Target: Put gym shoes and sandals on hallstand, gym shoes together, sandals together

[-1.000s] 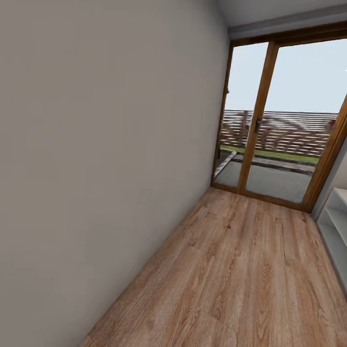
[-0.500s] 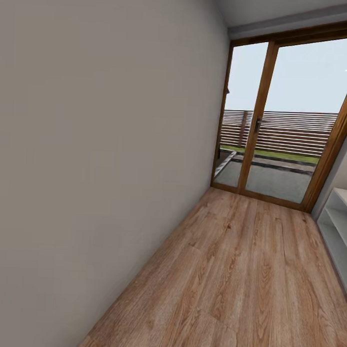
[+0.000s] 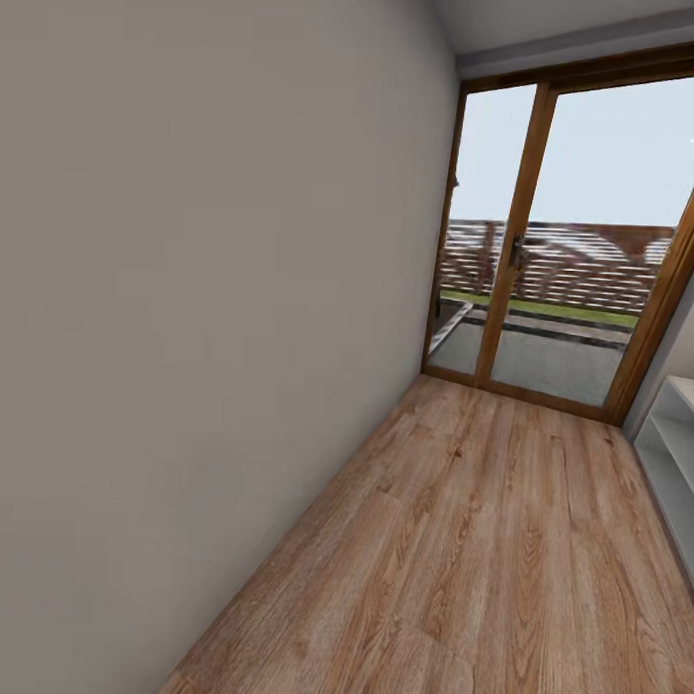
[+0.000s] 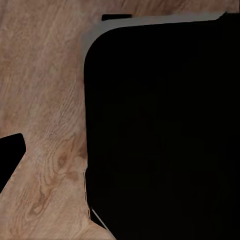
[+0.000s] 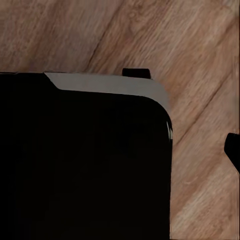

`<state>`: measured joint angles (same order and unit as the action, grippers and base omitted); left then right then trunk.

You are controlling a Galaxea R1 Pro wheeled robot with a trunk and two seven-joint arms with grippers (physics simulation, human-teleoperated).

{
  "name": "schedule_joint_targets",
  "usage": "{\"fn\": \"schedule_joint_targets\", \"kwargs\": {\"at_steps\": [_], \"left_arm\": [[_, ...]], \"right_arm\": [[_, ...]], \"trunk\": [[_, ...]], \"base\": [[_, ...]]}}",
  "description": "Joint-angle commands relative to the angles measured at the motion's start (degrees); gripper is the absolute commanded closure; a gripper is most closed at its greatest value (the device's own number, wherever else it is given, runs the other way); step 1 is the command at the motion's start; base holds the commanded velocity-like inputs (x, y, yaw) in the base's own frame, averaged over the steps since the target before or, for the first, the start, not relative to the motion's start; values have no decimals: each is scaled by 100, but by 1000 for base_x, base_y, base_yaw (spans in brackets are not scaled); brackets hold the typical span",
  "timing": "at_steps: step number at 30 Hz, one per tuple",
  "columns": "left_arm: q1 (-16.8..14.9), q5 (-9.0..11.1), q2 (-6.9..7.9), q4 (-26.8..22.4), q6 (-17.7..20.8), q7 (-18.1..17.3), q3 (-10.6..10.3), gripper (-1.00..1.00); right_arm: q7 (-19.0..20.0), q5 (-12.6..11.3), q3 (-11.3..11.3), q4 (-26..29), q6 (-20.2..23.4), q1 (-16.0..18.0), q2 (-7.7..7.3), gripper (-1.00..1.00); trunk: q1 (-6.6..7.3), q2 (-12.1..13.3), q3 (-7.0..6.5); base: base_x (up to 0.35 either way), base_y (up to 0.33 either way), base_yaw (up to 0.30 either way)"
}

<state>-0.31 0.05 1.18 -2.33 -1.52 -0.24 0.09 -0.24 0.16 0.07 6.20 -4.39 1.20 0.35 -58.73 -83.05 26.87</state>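
The robot faces down the corridor floor (image 3: 480, 552) toward a glazed door (image 3: 551, 244), the hallstand (image 3: 679, 449) edging in at the right, no shoes ahead, and I cannot tell how either gripper stands.

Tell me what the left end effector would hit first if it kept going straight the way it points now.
Probably the corridor floor: the left wrist view looks down onto wood planks beside a large black body, likely the robot's own base. Depth is unclear, so this is a guess.

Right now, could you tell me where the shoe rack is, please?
In the head view, the rack shows at the right edge, against the right wall, just before the glass door, standing on the wood floor.
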Motion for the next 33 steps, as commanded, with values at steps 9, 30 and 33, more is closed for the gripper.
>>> {"fn": "schedule_joint_targets", "kwargs": {"at_steps": [9,30,33], "left_arm": [[-211,14,206,-803,-1396,28,3,-100],[-1260,50,210,-953,-1939,76,81,-100],[-1287,58,227,-949,-2214,76,185,-100]], "right_arm": [[-11,1,-26,1339,-84,6,-496,-100],[-12,-11,-54,2948,-828,156,-634,-100],[-12,-24,-144,2920,-1045,180,-661,-100]], "trunk": [[0,-3,6],[0,-3,6],[0,-3,6]], "base": [[0,0,0],[0,0,0],[0,0,0]]}}
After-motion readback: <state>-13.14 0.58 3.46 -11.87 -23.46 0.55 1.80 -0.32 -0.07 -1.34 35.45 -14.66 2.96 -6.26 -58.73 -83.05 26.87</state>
